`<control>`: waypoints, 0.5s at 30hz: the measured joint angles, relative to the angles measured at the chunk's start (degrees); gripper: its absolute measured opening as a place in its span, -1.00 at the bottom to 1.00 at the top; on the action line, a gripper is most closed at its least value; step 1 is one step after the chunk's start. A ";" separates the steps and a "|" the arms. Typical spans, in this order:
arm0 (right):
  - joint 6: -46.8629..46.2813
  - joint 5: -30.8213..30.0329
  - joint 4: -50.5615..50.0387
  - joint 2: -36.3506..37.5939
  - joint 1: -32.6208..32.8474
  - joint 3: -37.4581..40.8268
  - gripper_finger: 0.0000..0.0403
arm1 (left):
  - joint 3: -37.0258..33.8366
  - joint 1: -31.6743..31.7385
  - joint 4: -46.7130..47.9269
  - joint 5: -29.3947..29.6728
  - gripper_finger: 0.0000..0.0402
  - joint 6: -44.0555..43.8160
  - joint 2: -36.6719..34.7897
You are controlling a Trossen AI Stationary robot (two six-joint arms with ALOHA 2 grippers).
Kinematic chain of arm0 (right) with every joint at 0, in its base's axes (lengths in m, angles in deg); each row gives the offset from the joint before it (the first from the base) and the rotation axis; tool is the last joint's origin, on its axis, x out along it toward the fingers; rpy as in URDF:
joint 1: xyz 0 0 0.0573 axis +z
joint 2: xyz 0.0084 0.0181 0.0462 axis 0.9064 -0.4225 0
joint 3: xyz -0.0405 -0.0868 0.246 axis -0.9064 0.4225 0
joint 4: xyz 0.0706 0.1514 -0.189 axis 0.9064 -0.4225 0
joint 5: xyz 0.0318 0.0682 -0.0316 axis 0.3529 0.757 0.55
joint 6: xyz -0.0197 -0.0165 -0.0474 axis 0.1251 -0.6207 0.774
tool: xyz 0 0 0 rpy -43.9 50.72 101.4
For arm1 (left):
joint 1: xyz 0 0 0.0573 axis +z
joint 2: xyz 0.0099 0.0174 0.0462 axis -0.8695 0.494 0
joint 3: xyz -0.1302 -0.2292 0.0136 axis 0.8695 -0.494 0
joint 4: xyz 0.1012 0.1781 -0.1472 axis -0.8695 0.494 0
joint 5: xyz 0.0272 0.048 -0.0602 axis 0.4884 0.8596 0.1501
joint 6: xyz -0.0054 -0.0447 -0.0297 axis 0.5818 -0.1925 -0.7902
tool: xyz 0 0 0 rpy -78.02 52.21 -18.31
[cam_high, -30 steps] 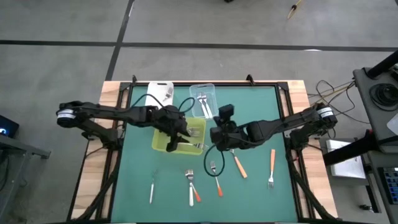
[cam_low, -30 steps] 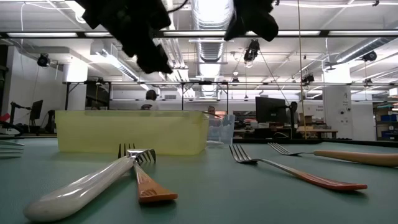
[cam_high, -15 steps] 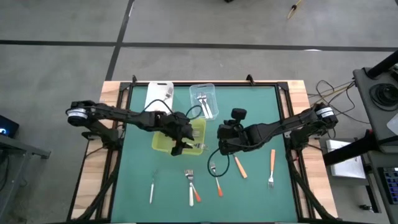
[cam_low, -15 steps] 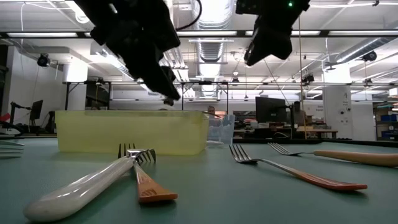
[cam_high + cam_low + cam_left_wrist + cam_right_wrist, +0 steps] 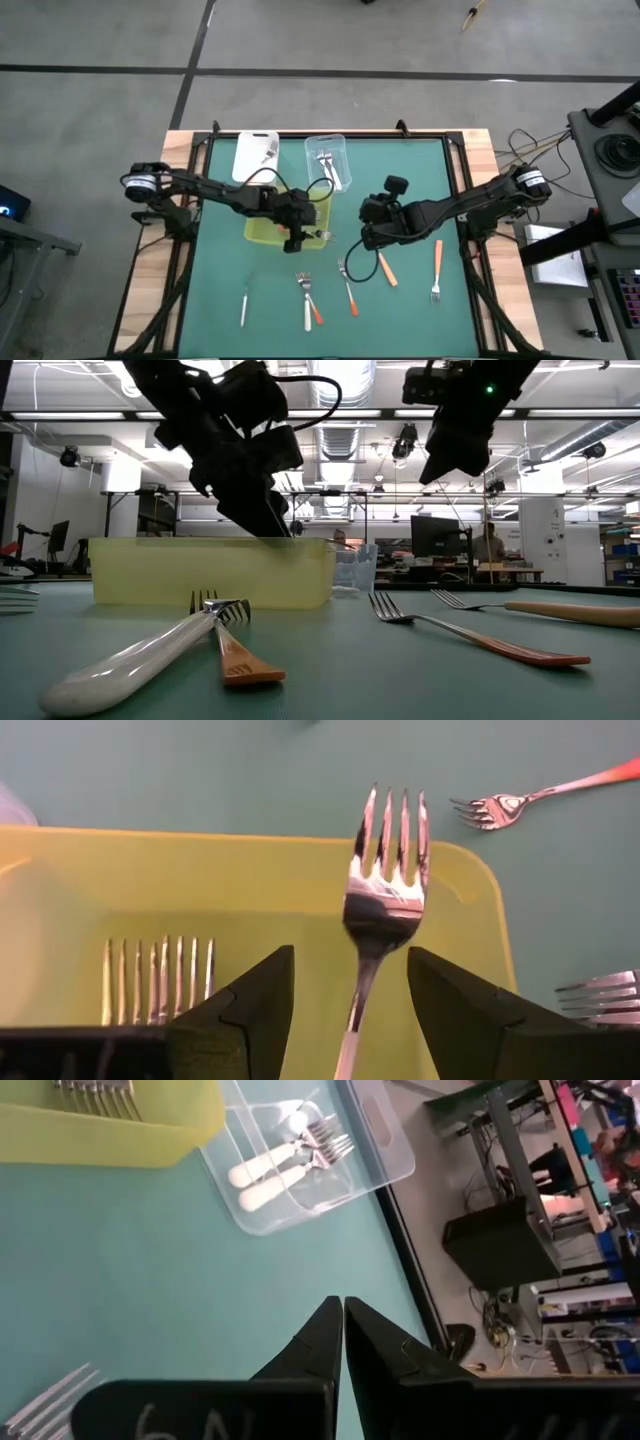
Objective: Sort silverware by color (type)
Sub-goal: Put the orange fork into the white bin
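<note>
Spread wide, the left gripper's jaws stand on either side of a pale-handled fork without clamping it; its handle runs back between the fingers and its tines point away, over the far wall of the yellow-green tray. By my reading the fork is about to be grasped in the tray, where two more forks already lie beside it.

Nearest on the green table lie the unsorted pieces: a white-handled fork at the left, a white-handled and an orange-handled fork crossing, then three more orange-handled forks toward the right, their long axes running roughly near to far. Farther back, the right gripper hangs over these with its jaws pressed shut on nothing. It is the nearer arm to the orange-handled fork just to its near right. Farthest stand a clear tub holding white-handled forks and a white tub.
</note>
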 joint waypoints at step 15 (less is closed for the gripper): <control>-0.44 -0.46 7.19 0.00 0.13 3.98 -0.96 | 0.00 -0.19 -1.57 -0.02 -0.23 -0.24 1.95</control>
